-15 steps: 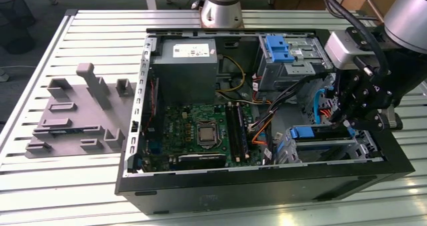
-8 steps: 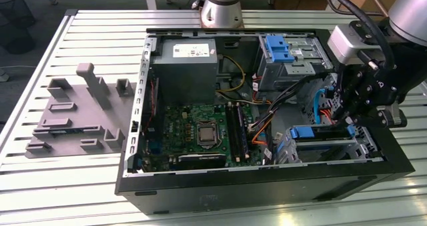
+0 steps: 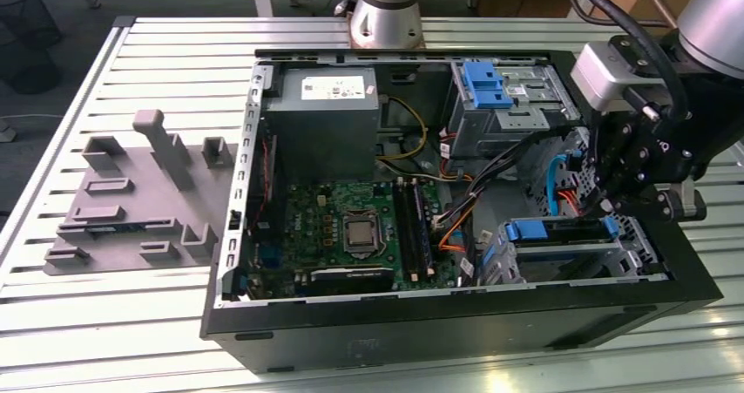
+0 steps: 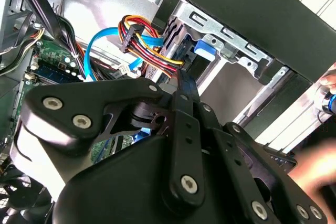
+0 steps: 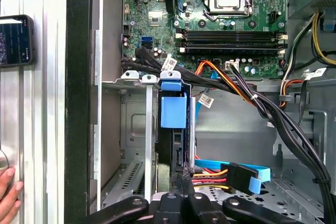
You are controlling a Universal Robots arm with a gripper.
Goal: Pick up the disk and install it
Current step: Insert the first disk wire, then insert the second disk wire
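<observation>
Pincer (image 3: 607, 206) hangs inside the open computer case (image 3: 465, 323) at the exterior view's right, fingers pressed together just above the disk (image 5: 173, 129). That disk stands on edge in the metal drive bay (image 5: 134, 129), blue carrier tab showing, beside the motherboard (image 3: 348, 227). Case rests on the slatted bench (image 3: 117, 323).

My exterior view looks steeply down on the whole open computer case (image 3: 465, 323) on the desk (image 3: 152, 323); both wrist views sit close inside it, sharing the metal drive bay (image 5: 136, 129) and the bundle of coloured cables (image 4: 149, 45).
</observation>
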